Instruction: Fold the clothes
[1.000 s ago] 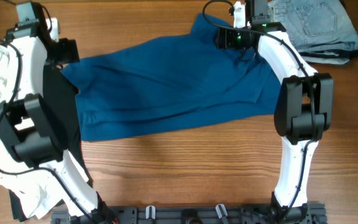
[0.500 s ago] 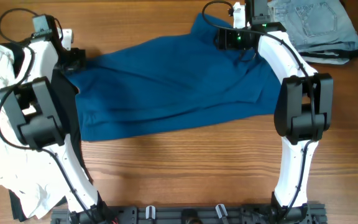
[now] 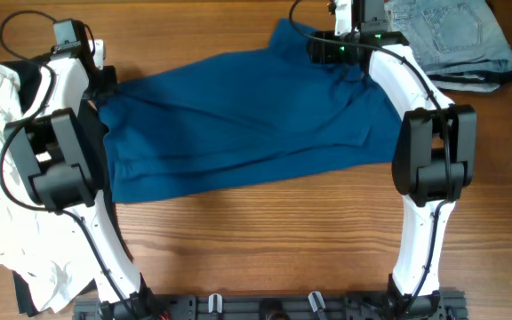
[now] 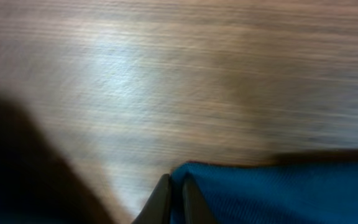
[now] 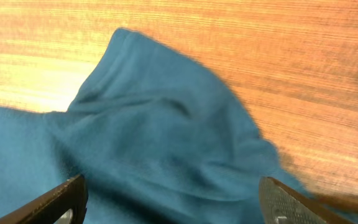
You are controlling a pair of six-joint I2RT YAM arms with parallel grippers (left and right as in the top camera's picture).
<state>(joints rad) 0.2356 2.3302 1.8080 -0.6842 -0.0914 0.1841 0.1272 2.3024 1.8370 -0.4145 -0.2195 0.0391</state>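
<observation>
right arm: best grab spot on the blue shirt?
Take the pointed corner of the blue shirt that juts onto the bare table. Come from above, across the far edge: the cloth narrows to a free tip there, so it probably pinches cleanly, and the open right gripper hangs nearby.

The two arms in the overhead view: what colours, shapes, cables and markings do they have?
Both the left arm and the right arm have smooth white link shells joined by bulky black joint housings. A thin black cable loops out near each wrist. A small green light glows on the right wrist. Its fingers are grey.
</observation>
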